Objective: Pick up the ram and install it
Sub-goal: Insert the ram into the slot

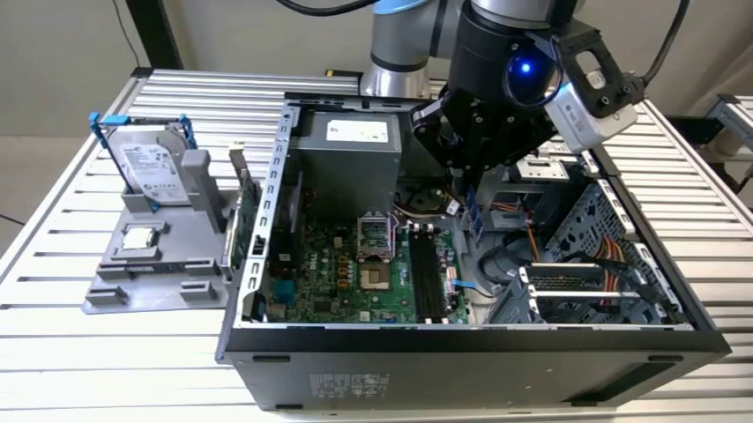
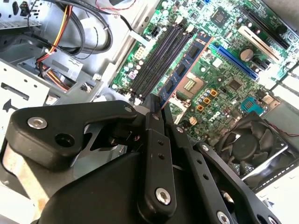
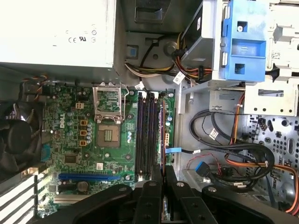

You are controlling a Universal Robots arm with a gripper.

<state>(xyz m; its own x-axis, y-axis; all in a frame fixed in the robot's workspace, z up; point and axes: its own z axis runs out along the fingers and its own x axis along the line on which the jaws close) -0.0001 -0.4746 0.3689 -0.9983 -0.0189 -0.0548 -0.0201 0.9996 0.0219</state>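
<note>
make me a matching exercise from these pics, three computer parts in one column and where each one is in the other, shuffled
Things
1. ram
2. hard drive
3. memory slots

Places
A. empty, on the motherboard inside the case
B. standing in the grey holder outside the case
C. clamped in the gripper above the motherboard

Pairs: 1-C, 2-B, 3-A
</note>
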